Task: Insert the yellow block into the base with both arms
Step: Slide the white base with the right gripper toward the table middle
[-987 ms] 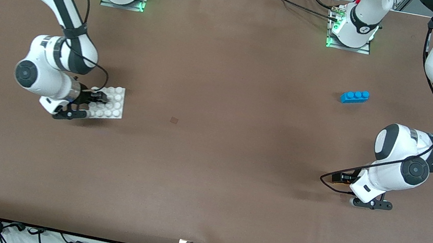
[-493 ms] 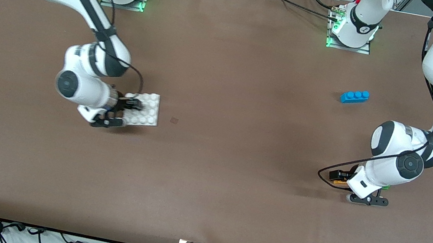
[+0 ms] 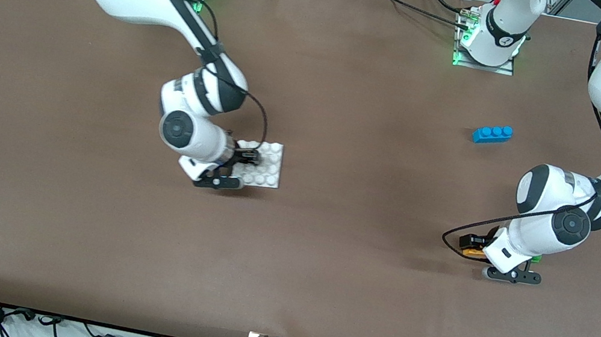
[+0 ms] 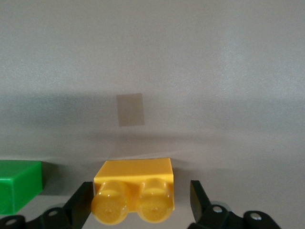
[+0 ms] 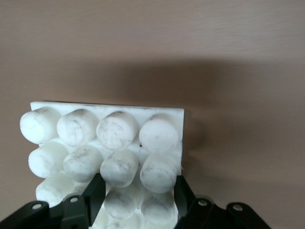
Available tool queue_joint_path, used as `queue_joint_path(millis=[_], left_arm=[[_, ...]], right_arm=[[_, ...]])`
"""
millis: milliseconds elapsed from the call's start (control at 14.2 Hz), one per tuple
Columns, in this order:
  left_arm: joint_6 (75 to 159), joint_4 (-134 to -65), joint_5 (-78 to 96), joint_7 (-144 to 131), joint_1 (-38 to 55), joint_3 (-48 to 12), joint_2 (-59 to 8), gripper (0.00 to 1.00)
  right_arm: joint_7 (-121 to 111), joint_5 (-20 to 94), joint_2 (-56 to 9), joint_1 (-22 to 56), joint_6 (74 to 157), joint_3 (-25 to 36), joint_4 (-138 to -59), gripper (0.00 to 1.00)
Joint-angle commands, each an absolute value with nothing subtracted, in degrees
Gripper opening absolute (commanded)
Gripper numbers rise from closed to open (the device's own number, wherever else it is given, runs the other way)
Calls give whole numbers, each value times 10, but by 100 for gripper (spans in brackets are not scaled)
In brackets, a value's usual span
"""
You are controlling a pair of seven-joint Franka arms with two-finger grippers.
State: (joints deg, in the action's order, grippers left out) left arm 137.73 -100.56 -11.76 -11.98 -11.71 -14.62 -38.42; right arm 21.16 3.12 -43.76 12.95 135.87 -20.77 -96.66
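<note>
Left tool (image 4: 136, 200), fingers apart, straddles the yellow block (image 4: 135, 183) ungripped; a skewed close could pop it sideways. Right tool (image 5: 136, 200) clamps the base (image 5: 107, 143).

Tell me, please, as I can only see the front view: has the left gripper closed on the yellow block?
Observer: No. The left wrist view shows the left gripper straddling the yellow block, with a clear gap beside one finger.
Operator: Thank you. Which way do its studs point?
Observer: Its two studs face the wrist camera, toward the gripper.
Operator: Is anything close to it?
Observer: A green brick lies beside it, not touching it.
Operator: And how does the right gripper hold the base?
Observer: The right wrist view shows the right gripper shut on the base at one edge, with studs between its fingers.
</note>
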Motion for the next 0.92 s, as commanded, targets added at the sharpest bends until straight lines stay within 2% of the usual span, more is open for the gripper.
queue_joint_path(millis=[0,141,282,564,846], left_arm=[[1392,-1024,-132,-116,-119,-143,-367,85],[1394,-1024,-132,-116,-119,-143,-368,84],[1394,-1024,-133,-116,-119,-143,-367,75],[1396,-1024,-133,-115,-119,-143,-369,73],[1395,-1025,-133,-115,-119,-143,-368,64]], right_arm=[[236,39,-489,170,1385,-207,-920,65],[263,39,-504,194,1433,-207,-919,65],[282,39,-525,224,1467,-207,-894,65],[345,37,-552,271,1470,-207,-832,65],[395,35,-569,311,1470,-205,-795,66]])
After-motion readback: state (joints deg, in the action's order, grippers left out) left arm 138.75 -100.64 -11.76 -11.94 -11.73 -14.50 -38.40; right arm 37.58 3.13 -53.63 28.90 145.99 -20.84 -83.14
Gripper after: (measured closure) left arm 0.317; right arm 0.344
